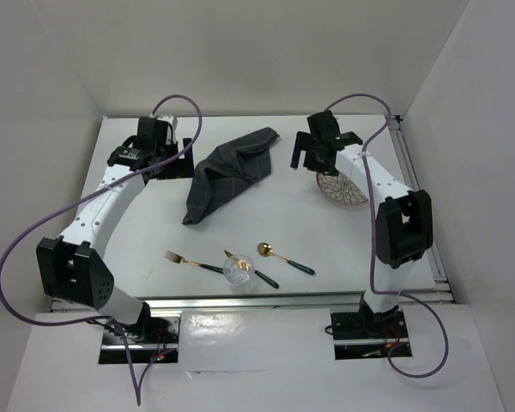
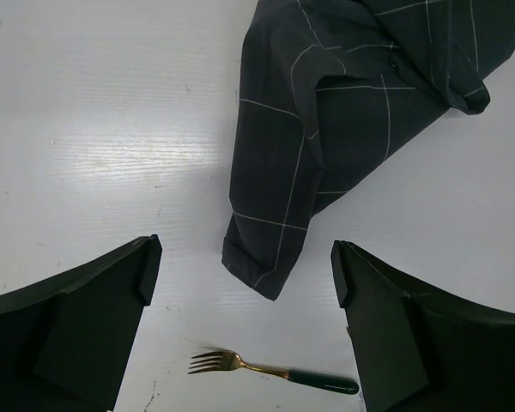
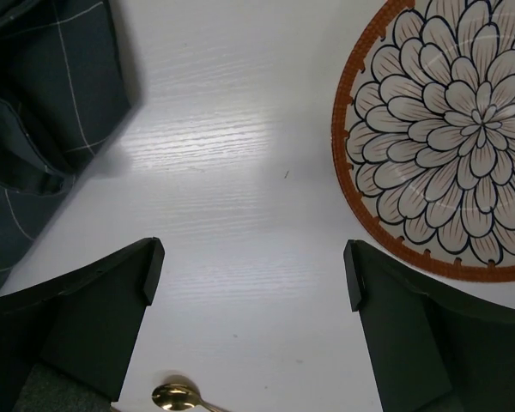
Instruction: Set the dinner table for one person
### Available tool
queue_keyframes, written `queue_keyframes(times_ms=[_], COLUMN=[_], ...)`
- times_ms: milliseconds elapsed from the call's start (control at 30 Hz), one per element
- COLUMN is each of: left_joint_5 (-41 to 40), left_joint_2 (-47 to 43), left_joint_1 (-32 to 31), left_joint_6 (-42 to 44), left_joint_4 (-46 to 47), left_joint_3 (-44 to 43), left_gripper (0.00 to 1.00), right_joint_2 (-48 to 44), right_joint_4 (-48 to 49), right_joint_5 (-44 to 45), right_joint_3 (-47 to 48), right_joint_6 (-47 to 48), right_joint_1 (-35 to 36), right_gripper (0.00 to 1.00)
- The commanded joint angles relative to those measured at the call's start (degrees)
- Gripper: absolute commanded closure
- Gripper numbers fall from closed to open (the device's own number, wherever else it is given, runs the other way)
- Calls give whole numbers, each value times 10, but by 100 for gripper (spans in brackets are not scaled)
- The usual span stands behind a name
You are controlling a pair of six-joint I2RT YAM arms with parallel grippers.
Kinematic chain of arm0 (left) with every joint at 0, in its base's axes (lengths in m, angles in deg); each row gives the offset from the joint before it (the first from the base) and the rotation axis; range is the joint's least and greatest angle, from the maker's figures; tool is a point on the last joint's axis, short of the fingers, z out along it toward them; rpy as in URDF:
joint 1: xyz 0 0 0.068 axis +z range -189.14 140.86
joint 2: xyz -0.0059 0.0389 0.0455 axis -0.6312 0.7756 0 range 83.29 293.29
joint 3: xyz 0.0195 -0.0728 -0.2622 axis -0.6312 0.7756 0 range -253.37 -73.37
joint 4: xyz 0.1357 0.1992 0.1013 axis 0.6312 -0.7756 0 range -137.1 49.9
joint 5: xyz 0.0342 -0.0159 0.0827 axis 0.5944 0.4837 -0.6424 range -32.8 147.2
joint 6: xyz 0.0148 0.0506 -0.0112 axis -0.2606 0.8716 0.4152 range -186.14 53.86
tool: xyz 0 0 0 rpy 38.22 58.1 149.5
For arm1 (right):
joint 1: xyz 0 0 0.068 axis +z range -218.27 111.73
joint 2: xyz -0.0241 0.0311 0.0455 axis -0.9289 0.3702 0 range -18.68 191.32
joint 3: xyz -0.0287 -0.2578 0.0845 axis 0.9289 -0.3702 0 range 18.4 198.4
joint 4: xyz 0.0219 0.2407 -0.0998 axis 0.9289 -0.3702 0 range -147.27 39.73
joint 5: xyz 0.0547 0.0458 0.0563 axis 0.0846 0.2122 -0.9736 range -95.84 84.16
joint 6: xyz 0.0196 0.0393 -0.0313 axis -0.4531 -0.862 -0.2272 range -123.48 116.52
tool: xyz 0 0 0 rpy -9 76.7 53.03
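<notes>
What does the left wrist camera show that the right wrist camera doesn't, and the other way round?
Only the left wrist view shows the gold fork with its dark handle, lying just past a corner of the dark checked cloth. Only the right wrist view shows the flower-patterned plate with its orange rim, and the bowl of a gold spoon at the bottom edge. Both show that cloth, the white dinner table, and an open gripper: the left gripper in one, the right gripper in the other.
</notes>
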Motion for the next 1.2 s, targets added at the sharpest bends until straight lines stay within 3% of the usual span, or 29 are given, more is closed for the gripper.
queue_keyframes(times_ms=[0, 333, 500, 767, 800, 1167], left_joint_5=[-11, -6, 56, 38, 38, -63], left_joint_2=[2, -9, -24, -2, 10, 75], left_joint_1=[-1, -1, -16, -36, -42, -75], left_joint_6=[7, 2, -54, -80, -73, -78], left_joint_4=[-2, 4, 42, 66, 66, 38], left_joint_3=[-8, 32, 120, 158, 152, 140], left_gripper=[0, 0, 6, 8, 12, 13], right_joint_2=[-6, -19, -27, 89, 99, 213], right_joint_4=[36, 65, 106, 105, 105, 102], right_joint_5=[-1, -65, -116, -117, -123, -139], right_joint_3=[-13, -19, -47, 55, 63, 176], right_joint_6=[12, 61, 96, 129, 138, 174], right_joint_1=[17, 46, 87, 131, 131, 131], right_gripper=[0, 0, 0, 3, 4, 6])
